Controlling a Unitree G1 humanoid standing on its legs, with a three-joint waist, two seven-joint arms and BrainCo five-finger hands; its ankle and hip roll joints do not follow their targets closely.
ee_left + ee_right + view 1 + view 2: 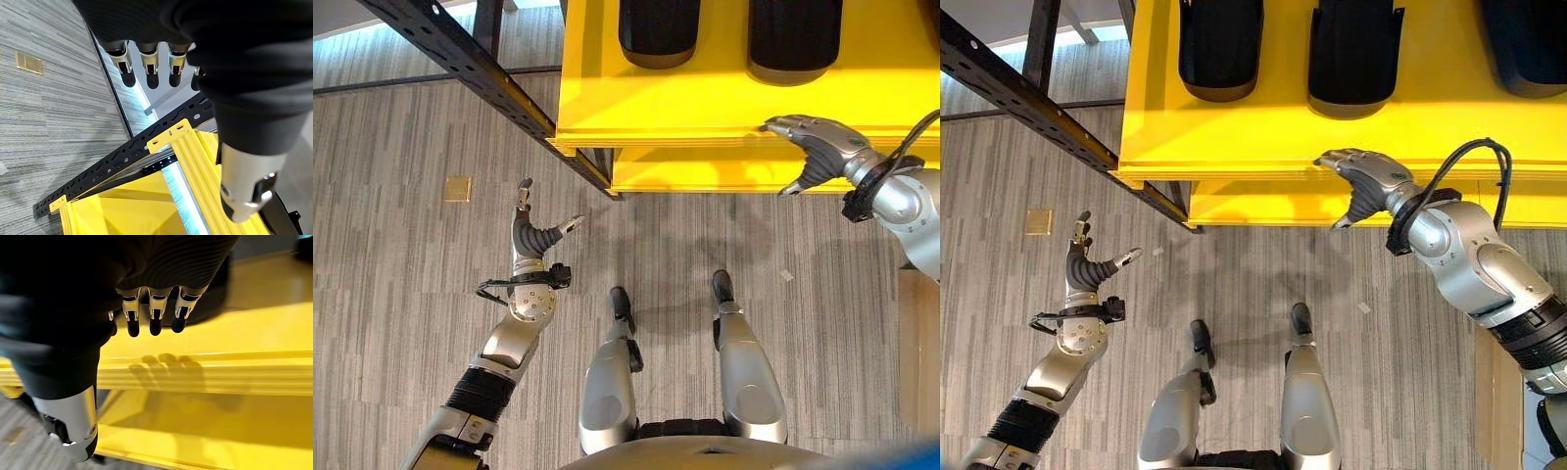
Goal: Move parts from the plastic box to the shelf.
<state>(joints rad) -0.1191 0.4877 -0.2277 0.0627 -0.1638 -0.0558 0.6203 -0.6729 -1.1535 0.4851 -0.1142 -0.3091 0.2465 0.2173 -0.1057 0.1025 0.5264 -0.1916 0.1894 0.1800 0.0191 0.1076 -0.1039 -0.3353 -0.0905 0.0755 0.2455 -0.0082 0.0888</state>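
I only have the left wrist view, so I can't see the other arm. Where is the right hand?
Observer: The right hand is at the front edge of the yellow shelf, fingers straight, holding nothing.
Operator: Anything on that shelf?
Observer: Black parts stand on its upper level, behind the hand.
Operator: And where is my left hand relative to it?
Observer: The left hand is open over the striped floor, apart from the shelf and empty.
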